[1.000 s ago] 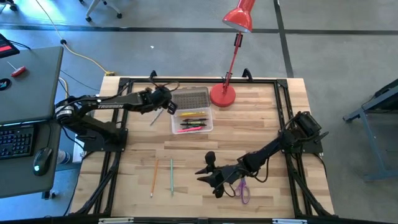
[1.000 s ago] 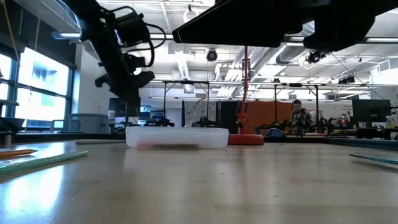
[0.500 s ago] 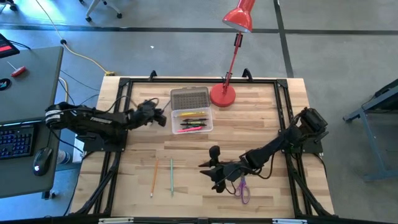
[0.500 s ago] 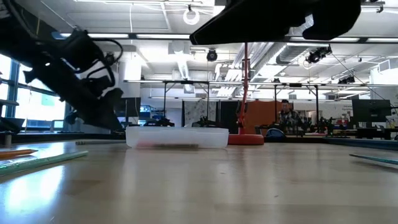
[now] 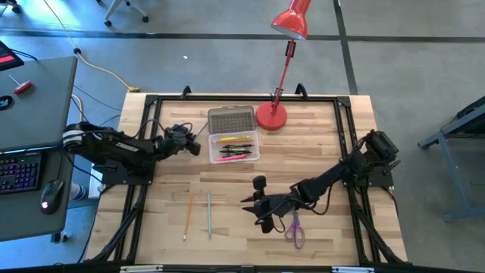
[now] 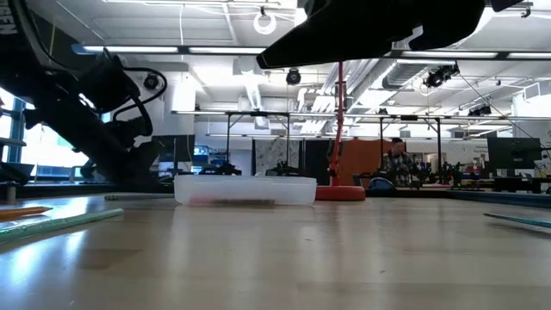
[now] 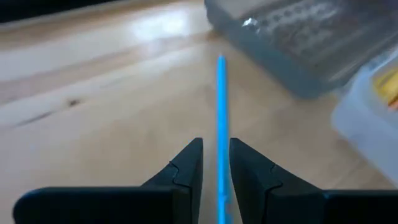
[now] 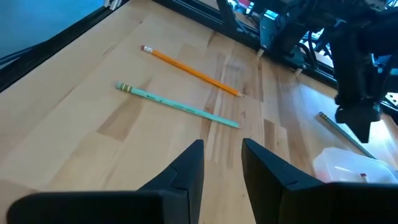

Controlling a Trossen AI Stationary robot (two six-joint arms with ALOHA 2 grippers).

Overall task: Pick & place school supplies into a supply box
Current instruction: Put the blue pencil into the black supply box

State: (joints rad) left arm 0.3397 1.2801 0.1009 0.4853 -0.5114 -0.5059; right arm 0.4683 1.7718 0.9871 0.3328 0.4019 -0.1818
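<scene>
The supply box (image 5: pixel 235 149) stands far of centre with its ribbed lid (image 5: pixel 231 120) folded open; a yellow pencil, a dark one and a pink-red marker lie inside. A thin pencil (image 7: pixel 221 93), also seen as a thin pencil (image 8: pixel 339 132) in the right wrist view, lies flat on the table left of the box. My left gripper (image 7: pixel 216 149) is open and low over it, one finger on each side with gaps showing. My right gripper (image 5: pixel 254 203) hovers open with nothing between its fingers, beside the purple-handled scissors (image 5: pixel 294 230). An orange pencil (image 5: pixel 187 214) and a green pencil (image 5: pixel 209 216) lie near the front left.
The red lamp's round base (image 5: pixel 271 116) stands just right of the box lid, and its stem leans over the far edge. Black frame rails (image 5: pixel 144 193) run along the table's sides. Bare wood lies between the box and the two front pencils.
My left gripper has come down from beside the box's left end and drawn back toward the table's left edge. It now sits low over the pencil lying there. The pencil has stayed where it was.
</scene>
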